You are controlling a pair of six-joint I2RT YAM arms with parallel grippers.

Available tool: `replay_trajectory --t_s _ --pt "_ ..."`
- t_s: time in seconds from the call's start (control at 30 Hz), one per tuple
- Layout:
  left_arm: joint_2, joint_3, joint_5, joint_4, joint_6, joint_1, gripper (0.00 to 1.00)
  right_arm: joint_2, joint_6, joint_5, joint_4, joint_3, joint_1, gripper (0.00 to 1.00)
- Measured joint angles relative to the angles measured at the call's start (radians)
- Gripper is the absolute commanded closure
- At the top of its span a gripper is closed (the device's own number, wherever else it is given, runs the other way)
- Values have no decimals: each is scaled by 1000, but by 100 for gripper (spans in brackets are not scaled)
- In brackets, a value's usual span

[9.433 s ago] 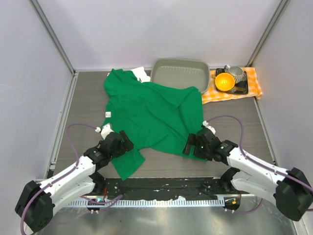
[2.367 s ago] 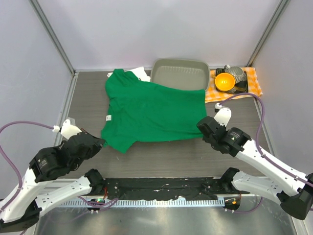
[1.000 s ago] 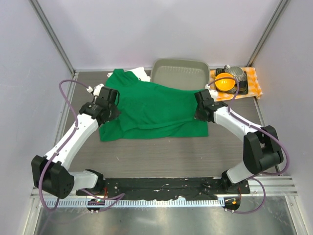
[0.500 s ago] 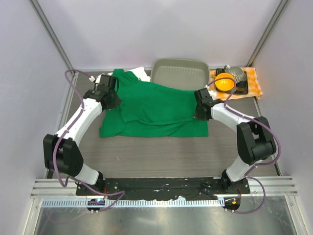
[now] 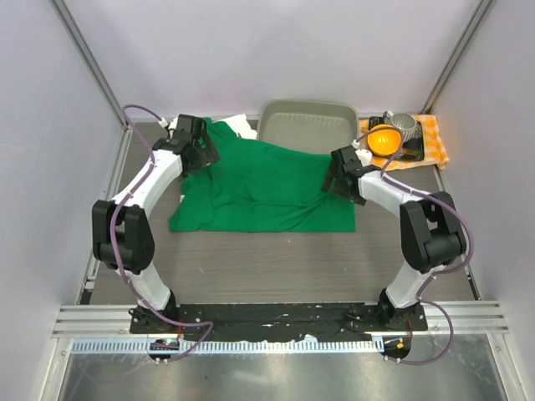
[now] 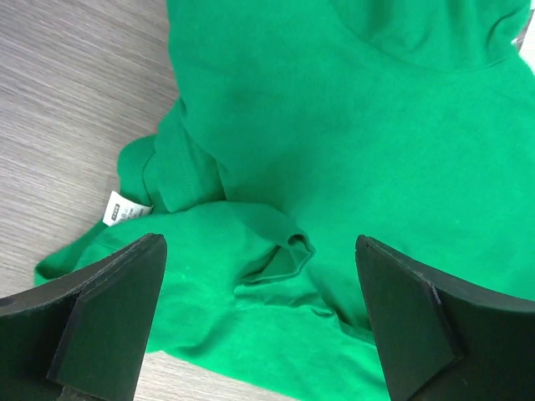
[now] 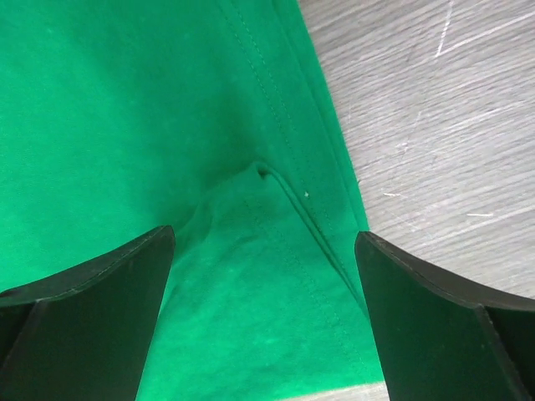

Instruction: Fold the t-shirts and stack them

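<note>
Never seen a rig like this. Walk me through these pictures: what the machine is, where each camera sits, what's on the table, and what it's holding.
These are two robot arms bolted at the near edge of a table, each ending in a two-finger gripper. The wide picture looks down from above and behind them. The two close-ups come from cameras on the wrists, so the black shapes in the bottom corners are each gripper's own fingers. On the table lies a rumpled green t-shirt with a small white label. Behind it sit a grey tray and an orange bowl on a checked cloth. The left gripper and right gripper are both open over the shirt; neither holds anything.
</note>
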Motion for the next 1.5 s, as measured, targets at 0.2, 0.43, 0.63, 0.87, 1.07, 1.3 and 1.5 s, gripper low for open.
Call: replay_trajectory --t_s 0.2,0.43,0.63,0.87,1.07,1.3,1.5 --pt "-240 -98 -51 -3 -8 -57 0 -217 -13 80 -9 -38 85 2" --pt "-655 -412 -5 15 -87 -202 0 -390 -23 80 -42 -70 231 1" --pt "-699 -670 39 90 -113 -201 0 -400 -53 16 -20 -225 238 0" --pt "-677 -750 24 278 -111 -183 0 -397 -83 -71 76 -275 238 0" --pt "-566 -753 -21 397 -117 -172 0 -369 -90 -98 144 -275 238 0" --pt "-433 -753 -76 494 -115 -167 0 -331 -102 -106 213 -285 215 1" --pt "-362 -753 -105 558 -114 -140 0 -316 -108 -116 254 -311 196 1"
